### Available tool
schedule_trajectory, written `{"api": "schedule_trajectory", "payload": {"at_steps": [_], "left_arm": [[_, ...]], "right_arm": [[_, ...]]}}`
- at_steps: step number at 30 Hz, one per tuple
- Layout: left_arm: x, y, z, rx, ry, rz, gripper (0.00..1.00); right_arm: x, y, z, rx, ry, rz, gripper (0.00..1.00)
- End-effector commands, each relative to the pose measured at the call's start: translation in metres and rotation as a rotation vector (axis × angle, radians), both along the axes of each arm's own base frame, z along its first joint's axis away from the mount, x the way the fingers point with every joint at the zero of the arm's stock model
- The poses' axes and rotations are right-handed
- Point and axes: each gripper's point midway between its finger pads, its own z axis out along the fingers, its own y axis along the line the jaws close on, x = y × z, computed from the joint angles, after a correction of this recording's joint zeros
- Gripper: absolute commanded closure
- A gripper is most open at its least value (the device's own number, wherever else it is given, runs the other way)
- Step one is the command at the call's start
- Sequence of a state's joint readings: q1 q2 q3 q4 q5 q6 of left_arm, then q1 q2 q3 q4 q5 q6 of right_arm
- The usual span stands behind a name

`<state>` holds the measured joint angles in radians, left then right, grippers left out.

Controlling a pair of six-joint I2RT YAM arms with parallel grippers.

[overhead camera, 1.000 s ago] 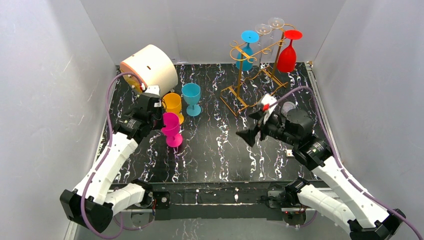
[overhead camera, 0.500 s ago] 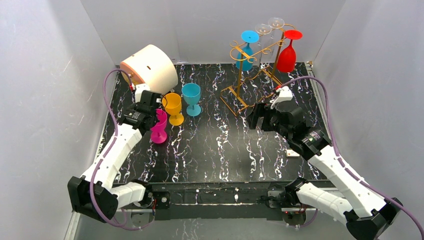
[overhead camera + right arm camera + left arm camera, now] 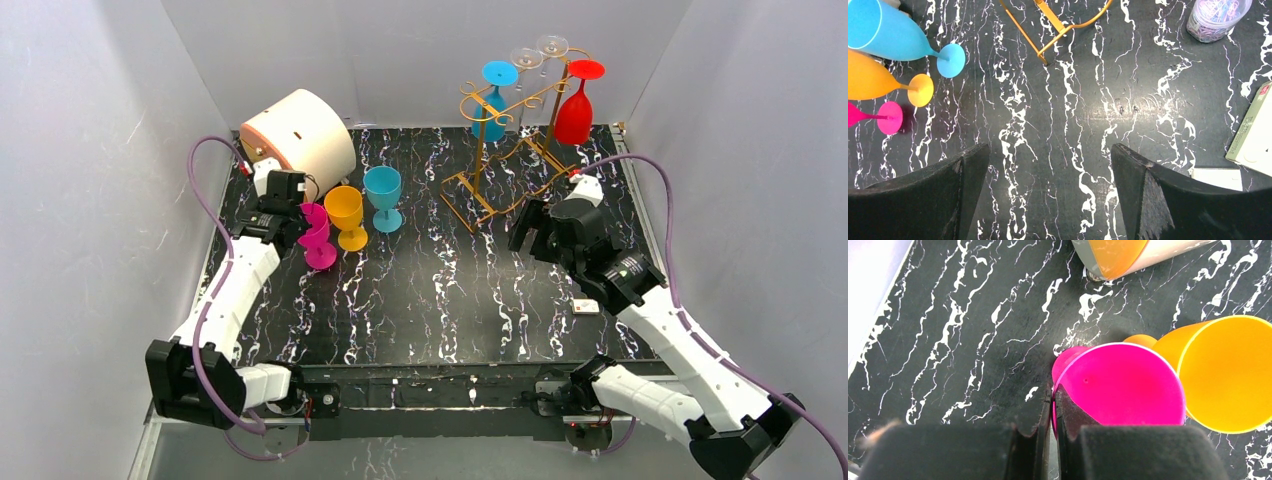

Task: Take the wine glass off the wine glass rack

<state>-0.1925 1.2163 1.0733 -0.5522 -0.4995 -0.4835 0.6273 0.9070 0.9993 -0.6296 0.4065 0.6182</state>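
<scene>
The left claw [image 3: 1050, 405] is pinched tight on the rim of the pink glass [image 3: 1120, 385], one finger inside the bowl and one outside. The glass leans, its foot on or just above the surface [image 3: 430, 300], at about 9 o'clock in the top view. It sits just beside the orange glass [image 3: 1228, 375], with a blue glass [image 3: 383, 190] next along. So this looks like the set-down step: the pink glass is off the rack [image 3: 480, 160] and needs standing upright before release.

The rack stands at 1 o'clock, with a red glass [image 3: 574, 115], another blue one [image 3: 490, 115] and two clear ones [image 3: 530, 60] hung upside down. The right claw [image 3: 1048, 150] gapes wide and empty, well above the table at 5 o'clock of the rack's base.

Next, I judge, the left claw should open gently without tipping its neighbours. The right claw must rise to a hung glass and slide its foot out along the hook.
</scene>
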Motion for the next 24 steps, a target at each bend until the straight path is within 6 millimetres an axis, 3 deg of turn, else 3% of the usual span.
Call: {"api": "schedule_trajectory", "payload": {"at_steps": [1, 7, 12, 14, 16, 20, 24], "left_arm": [[0.006, 0.001, -0.006, -0.037, 0.014, 0.024, 1.0], [-0.004, 0.013, -0.012, 0.013, 0.033, 0.056, 1.0], [-0.005, 0.011, -0.021, 0.01, 0.063, 0.028, 0.94], [-0.006, 0.011, -0.02, 0.005, 0.059, 0.027, 0.83], [-0.007, 0.011, -0.018, 0.0, 0.05, 0.031, 0.63], [-0.01, 0.015, -0.007, -0.003, 0.031, 0.052, 0.36], [-0.014, 0.019, 0.008, 0.002, 0.005, 0.07, 0.24]], "right_arm": [[0.009, -0.005, 0.018, 0.032, -0.031, -0.057, 0.01], [0.014, -0.005, 0.016, 0.004, -0.012, -0.033, 0.01], [0.022, -0.013, 0.019, 0.003, -0.007, -0.051, 0.01], [0.025, -0.018, 0.02, 0.014, -0.001, -0.057, 0.01], [0.03, -0.023, 0.022, 0.03, 0.009, -0.058, 0.01], [0.04, -0.037, 0.032, 0.079, 0.018, -0.071, 0.01], [0.058, -0.072, 0.053, 0.115, -0.021, -0.222, 0.01]]}}
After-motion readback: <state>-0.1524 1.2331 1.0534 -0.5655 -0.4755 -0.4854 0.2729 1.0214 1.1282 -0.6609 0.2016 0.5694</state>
